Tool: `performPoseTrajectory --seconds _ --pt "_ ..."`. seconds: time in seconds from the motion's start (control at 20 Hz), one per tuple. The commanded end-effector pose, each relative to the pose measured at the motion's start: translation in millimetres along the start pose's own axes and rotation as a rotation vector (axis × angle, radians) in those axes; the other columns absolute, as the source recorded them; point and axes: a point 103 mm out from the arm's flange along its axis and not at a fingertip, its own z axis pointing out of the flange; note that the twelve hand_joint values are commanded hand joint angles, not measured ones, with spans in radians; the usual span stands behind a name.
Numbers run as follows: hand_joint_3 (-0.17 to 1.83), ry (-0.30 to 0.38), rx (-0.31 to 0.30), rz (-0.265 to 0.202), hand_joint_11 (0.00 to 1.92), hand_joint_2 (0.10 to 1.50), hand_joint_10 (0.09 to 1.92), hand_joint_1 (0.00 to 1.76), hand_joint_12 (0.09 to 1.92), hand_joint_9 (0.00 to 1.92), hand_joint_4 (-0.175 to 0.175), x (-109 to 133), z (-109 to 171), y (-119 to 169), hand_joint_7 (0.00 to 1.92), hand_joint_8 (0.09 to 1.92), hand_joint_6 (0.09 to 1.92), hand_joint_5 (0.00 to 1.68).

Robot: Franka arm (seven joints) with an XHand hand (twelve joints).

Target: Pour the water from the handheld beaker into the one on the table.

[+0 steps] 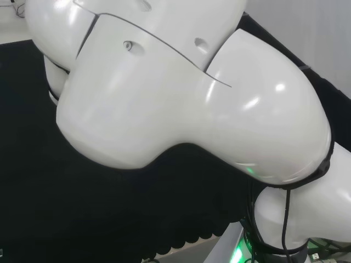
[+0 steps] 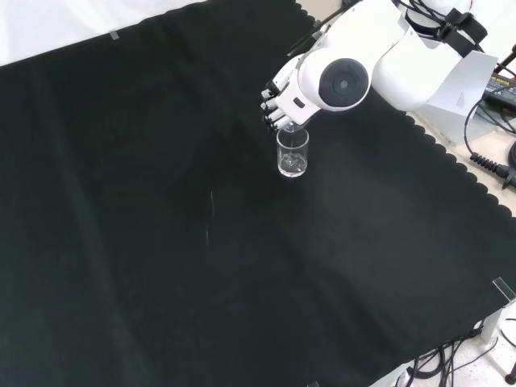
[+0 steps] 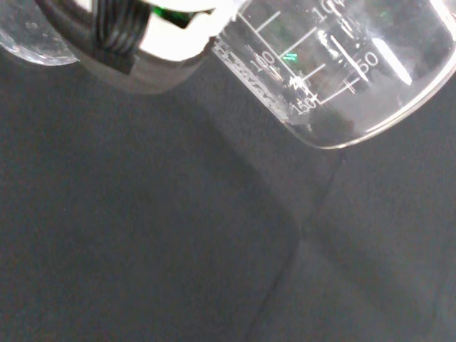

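The bench (image 2: 161,266) is draped in a black cloth (image 2: 121,161) with a scalloped edge along its right side in the front view. One clear beaker (image 2: 293,152) stands upright on the cloth, toward the upper middle of that view. Pale creases run down the cloth to the beaker's lower left. Tape tabs (image 2: 503,289) pin the cloth's corners.

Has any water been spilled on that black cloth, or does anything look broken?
Nothing stands out. The black cloth looks dry, and the beaker on the table stands upright and whole beneath the robot hand. The held beaker is tilted, as pouring requires.
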Motion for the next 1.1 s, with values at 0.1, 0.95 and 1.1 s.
performPoseTrajectory --seconds 0.1,0.95,1.1 --pt "-0.17 -0.008 0.007 0.001 1.25 1.03 0.27 1.42 1.00 1.49 -0.175 1 -3 -1 1.27 0.50 0.43 1.32" --pt "-0.17 0.124 -0.029 -0.024 1.26 1.01 0.09 1.43 0.99 1.64 -0.156 -6 2 0 1.36 0.44 0.33 1.32" --pt "-0.17 0.233 -0.045 -0.043 1.26 1.01 0.09 1.43 0.99 1.64 -0.156 -14 7 0 1.36 0.44 0.33 1.32"
